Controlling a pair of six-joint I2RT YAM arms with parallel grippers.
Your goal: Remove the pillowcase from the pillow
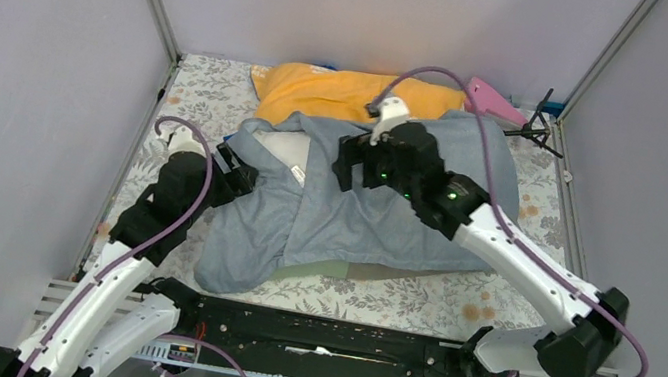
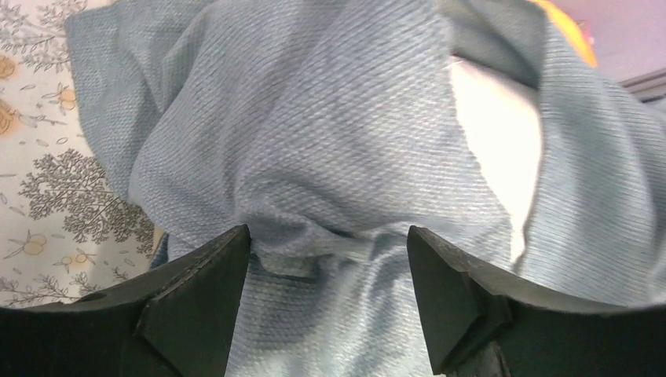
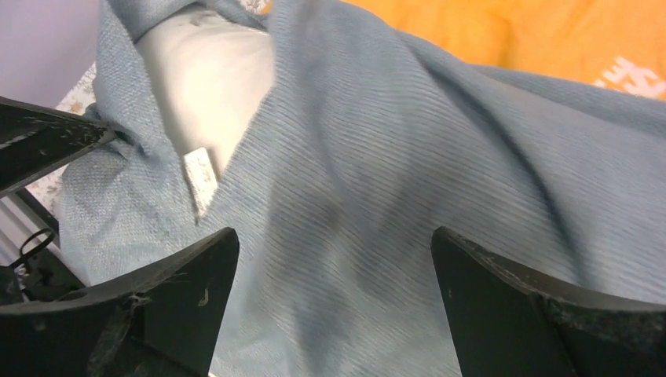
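Note:
The grey-blue pillowcase point(image 1: 375, 225) lies wrinkled over the white pillow point(image 1: 284, 148), whose end with a small tag point(image 1: 298, 175) shows through the case's opening at the left. My left gripper point(image 1: 242, 169) is open at the case's left edge, its fingers apart over bunched fabric point(image 2: 330, 157), with white pillow point(image 2: 499, 133) to the right. My right gripper point(image 1: 346, 165) is open above the case's middle point(image 3: 353, 196), next to the opening. The pillow point(image 3: 208, 78) and its tag point(image 3: 200, 181) show at the left of the right wrist view.
An orange-covered pillow point(image 1: 345, 94) with white lettering point(image 3: 628, 75) lies behind the grey-blue case. A pink object point(image 1: 496, 101) and a black stand point(image 1: 537, 130) sit at the back right. The table has a floral cloth point(image 1: 393, 304). Purple walls enclose three sides.

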